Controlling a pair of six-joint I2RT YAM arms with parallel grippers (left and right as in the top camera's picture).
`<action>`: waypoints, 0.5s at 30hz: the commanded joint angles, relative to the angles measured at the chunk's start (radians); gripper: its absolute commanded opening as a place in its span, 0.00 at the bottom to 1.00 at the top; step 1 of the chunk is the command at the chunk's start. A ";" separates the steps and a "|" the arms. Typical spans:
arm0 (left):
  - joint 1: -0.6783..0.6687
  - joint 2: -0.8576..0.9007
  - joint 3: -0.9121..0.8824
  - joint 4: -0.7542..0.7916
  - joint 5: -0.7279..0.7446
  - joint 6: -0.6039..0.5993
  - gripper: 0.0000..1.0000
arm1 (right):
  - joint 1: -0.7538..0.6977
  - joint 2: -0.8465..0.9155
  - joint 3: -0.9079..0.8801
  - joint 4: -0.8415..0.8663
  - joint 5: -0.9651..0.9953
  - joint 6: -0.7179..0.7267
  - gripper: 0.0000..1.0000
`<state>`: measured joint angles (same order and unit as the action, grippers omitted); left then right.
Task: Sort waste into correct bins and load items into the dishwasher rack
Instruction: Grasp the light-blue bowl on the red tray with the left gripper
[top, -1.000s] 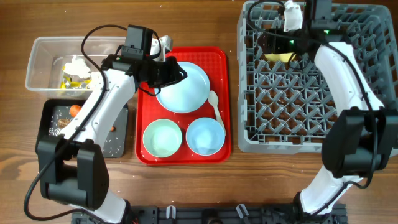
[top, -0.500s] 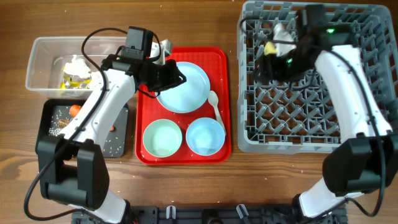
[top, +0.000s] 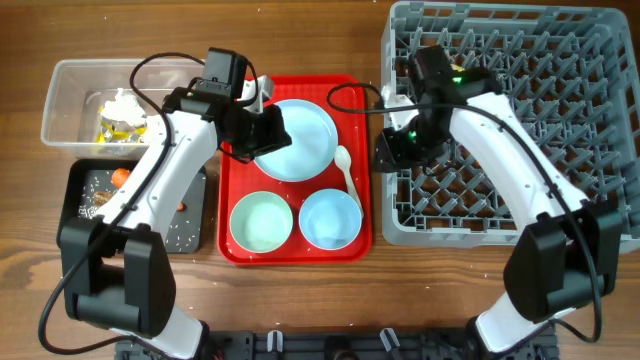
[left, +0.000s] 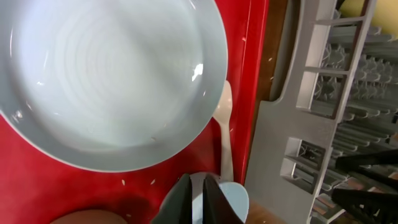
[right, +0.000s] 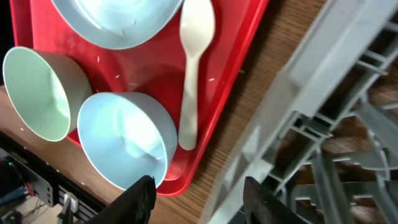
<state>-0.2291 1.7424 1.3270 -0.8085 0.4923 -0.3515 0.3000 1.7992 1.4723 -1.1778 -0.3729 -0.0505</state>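
The round light-blue plate (top: 300, 145) lies at the back of a red tray (top: 362, 120), with the white spoon (top: 346, 172) to its right. In front stand the pale-green bowl (top: 260, 222) and the light-blue bowl (top: 330, 218). My left gripper (top: 275, 130) hovers over the plate's left part, shut and empty; its fingertips (left: 186, 193) show almost no gap. My right gripper (top: 390, 152) is open and empty over the strip between the tray and the dishwasher rack (top: 560, 120). A yellow sliver in the rack may be the cup (left: 353, 6).
At the left, a clear tub (top: 60, 100) holds crumpled tissue (top: 122, 103) and a yellow wrapper. In front of it a black tray (top: 185, 235) holds the carrot (top: 120, 176) and scattered rice. Rice grains dot the red tray.
My right arm swung from the rack's far side to its left edge beside the red tray, jaws narrowing. My left gripper closed fully and barely moved.
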 joint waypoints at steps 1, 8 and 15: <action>-0.003 0.008 0.001 -0.037 -0.070 0.060 0.06 | 0.037 -0.043 -0.007 0.002 0.014 0.002 0.48; -0.011 0.008 0.001 -0.130 -0.141 0.060 0.05 | 0.130 -0.065 -0.008 0.035 0.085 0.036 0.53; -0.057 0.008 0.001 -0.289 -0.364 0.013 0.14 | 0.133 -0.064 -0.008 0.078 0.085 0.058 0.60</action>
<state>-0.2760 1.7428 1.3270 -1.0573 0.3195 -0.2974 0.4313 1.7550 1.4719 -1.1038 -0.3054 -0.0078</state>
